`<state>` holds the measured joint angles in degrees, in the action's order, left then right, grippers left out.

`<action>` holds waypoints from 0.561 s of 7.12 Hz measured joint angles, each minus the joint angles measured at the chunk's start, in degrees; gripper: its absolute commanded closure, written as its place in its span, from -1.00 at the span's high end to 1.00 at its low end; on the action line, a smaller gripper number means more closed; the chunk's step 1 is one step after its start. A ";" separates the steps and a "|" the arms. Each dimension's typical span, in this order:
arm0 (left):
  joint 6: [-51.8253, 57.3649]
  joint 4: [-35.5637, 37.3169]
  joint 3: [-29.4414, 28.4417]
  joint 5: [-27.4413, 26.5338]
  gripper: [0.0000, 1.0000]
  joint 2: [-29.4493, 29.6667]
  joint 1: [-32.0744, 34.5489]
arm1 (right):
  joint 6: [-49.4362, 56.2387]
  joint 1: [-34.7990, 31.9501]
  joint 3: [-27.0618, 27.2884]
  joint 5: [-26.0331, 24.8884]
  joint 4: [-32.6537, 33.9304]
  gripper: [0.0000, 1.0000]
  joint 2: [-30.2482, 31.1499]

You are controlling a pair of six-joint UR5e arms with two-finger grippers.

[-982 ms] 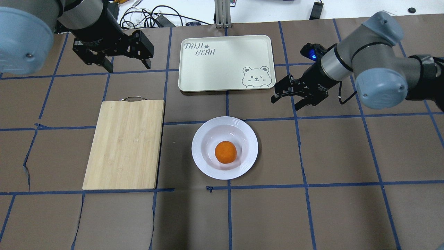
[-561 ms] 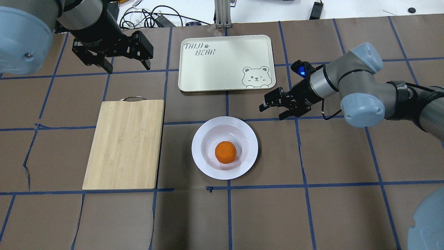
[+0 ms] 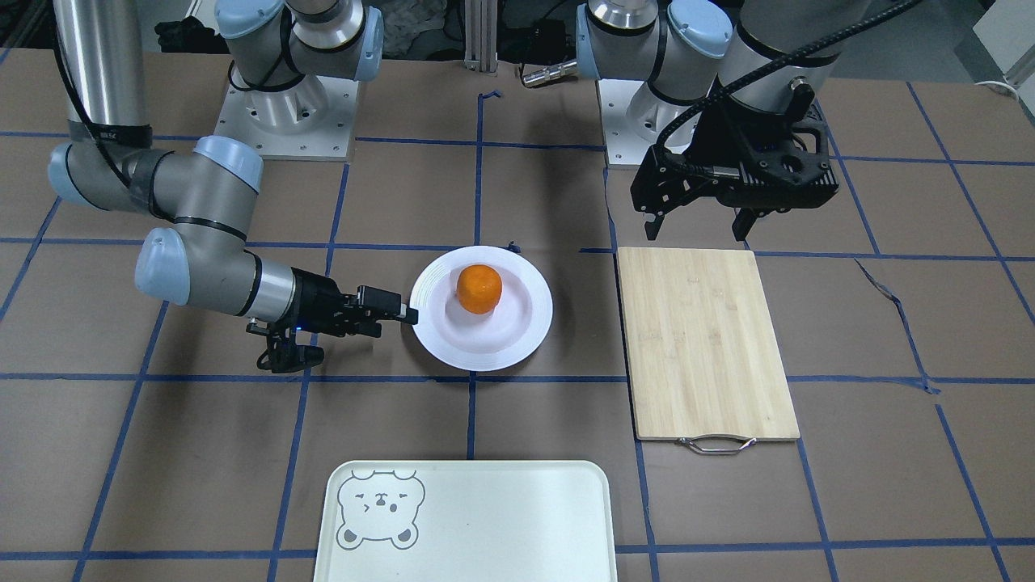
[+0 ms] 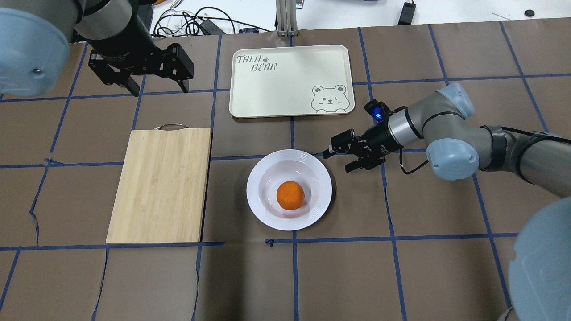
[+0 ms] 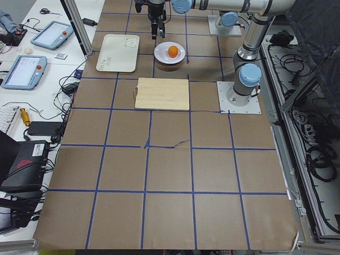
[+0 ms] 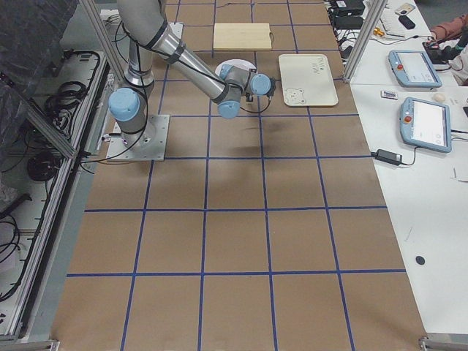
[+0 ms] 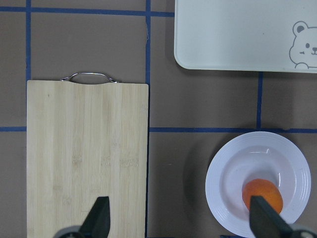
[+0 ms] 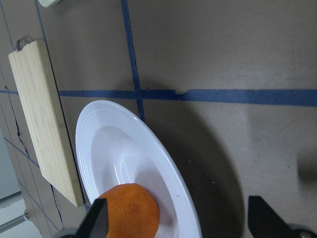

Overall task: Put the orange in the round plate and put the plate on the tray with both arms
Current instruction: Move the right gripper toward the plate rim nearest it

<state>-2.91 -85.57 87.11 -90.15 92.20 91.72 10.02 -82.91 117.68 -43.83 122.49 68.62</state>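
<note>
Now right end effector (image 4: 337, 161) spread, beside round plate (image 4: 255, 192) rim, seemingly untouched; left end effector (image 4: 159, 90) spread, empty.

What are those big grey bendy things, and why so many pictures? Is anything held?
They are two robot arms, each ending in a pinching tool. The pictures show one moment: from above, from the front, from both table ends, and from a camera on each wrist. On the table lie a tray, a wooden board, and a plate with an orange in it. The right tool is open beside the plate's rim; the left tool hangs open high up. Nothing is held.
</note>
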 measured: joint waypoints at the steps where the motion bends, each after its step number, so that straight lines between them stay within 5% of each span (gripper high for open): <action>1: 0.01 -0.03 0.00 -0.11 1.00 0.00 0.03 | 0.07 -0.85 0.28 0.06 0.21 0.99 -0.88; 4: 0.01 -0.03 -0.01 -0.11 1.00 0.00 0.03 | -0.42 -3.76 0.36 -0.15 3.65 0.78 -3.10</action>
<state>-2.90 -85.61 87.10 -90.26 92.20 91.75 9.60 -86.66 118.04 -43.98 126.13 65.52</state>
